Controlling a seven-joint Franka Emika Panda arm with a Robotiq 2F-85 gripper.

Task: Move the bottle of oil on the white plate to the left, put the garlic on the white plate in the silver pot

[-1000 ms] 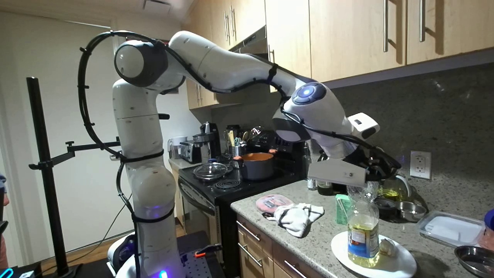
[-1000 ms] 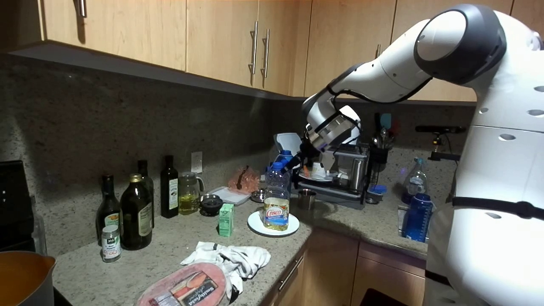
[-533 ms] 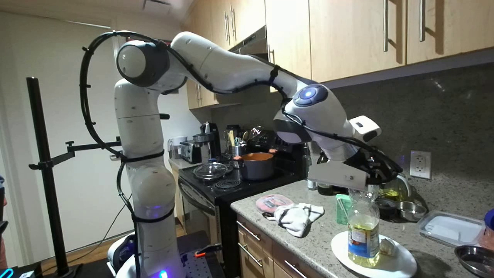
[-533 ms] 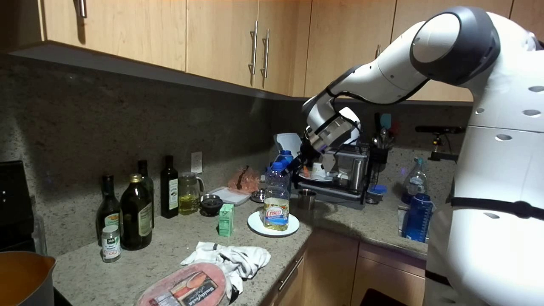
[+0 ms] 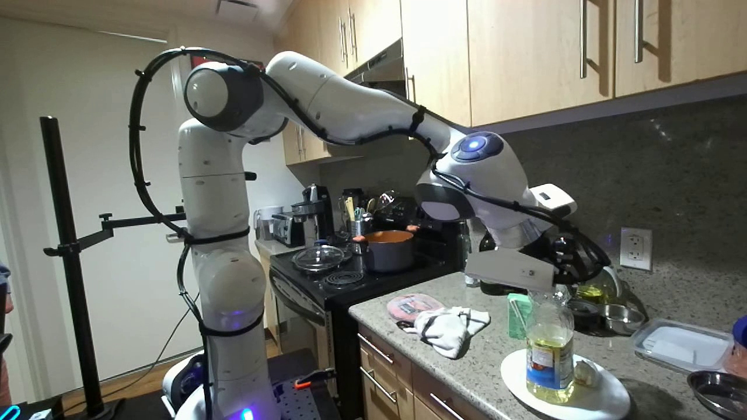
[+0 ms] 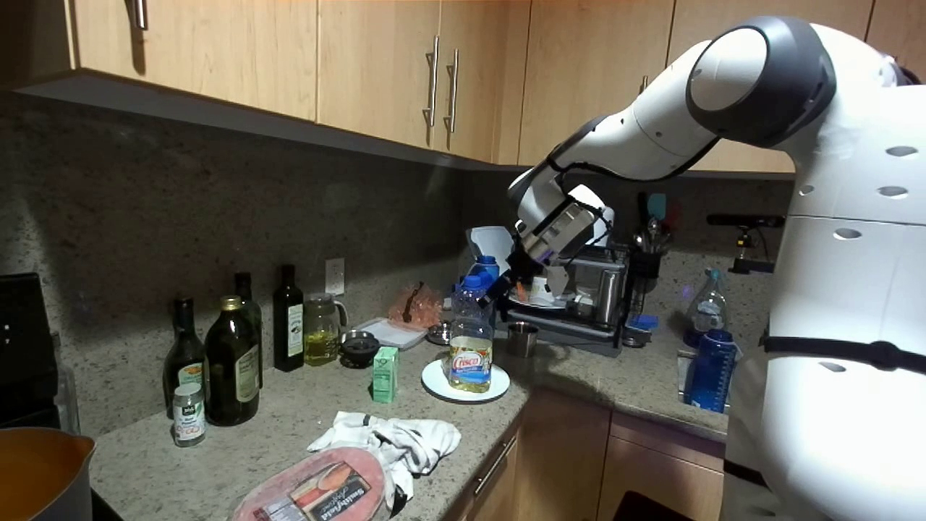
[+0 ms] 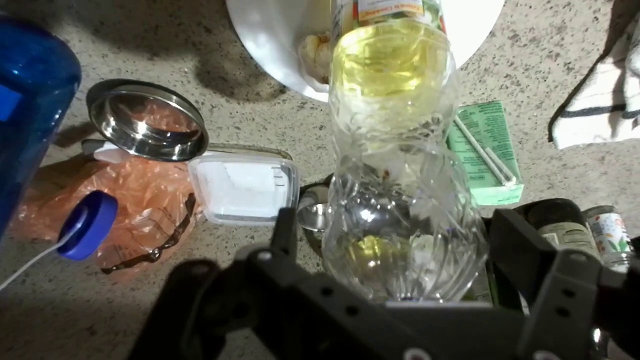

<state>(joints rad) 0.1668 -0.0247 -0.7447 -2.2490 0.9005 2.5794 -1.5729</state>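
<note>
One oil bottle [image 5: 548, 368] on plate [image 5: 606, 398], spread tool [image 7: 395, 220] near

Oil bottle [image 5: 550, 356], part full, upright; garlic bulb [image 7: 315, 56] beside; both on white plate [image 5: 610, 396].

The arm [image 5: 350, 108] is white, its elbow [image 5: 236, 98] ringed dark grey. Black cables [image 5: 137, 135] loop along it, with black straps [image 5: 219, 238] around it. A blue light [image 5: 475, 143] glows in a navy disc [image 5: 493, 146]. The gripper [image 7: 400, 227] is black, with round holes [image 7: 326, 291] and silvery screws [image 7: 264, 256].
</note>
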